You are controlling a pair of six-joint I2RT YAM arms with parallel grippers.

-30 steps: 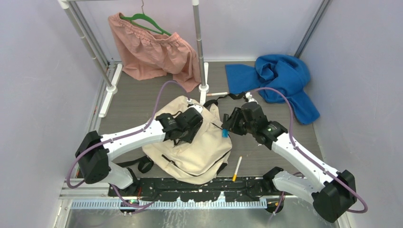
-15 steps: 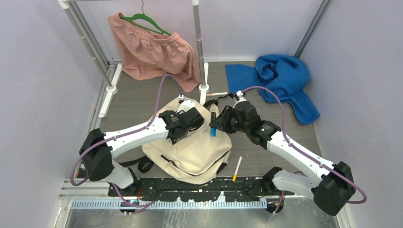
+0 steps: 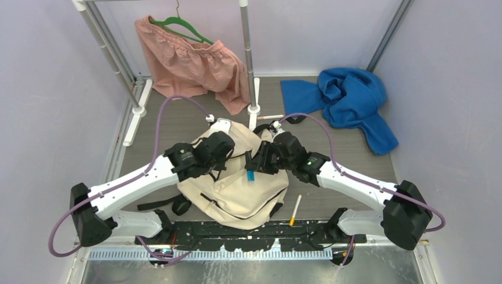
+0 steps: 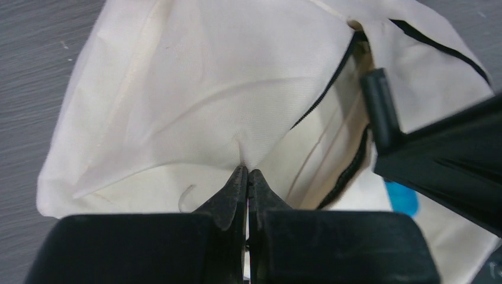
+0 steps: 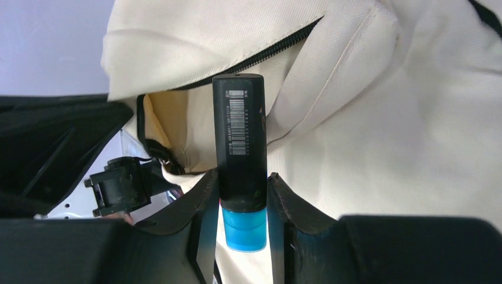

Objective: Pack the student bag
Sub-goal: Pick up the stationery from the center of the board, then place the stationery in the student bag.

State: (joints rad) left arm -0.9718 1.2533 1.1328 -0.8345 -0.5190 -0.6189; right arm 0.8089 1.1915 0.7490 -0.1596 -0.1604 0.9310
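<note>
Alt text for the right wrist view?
The right gripper holds a black marker with a blue end, pointed at the unzipped opening of the cream student bag. Part of the left arm darkens the left edge.

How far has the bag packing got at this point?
Done: the student bag lies unzipped, its opening visible. In hand: the left gripper pinches the bag's fabric by the opening, and the right gripper holds a black marker with a blue end pointed at it, not yet inside. Left: inserting the marker; a yellow-tipped pen and another pen lie on the table outside the bag.
</note>
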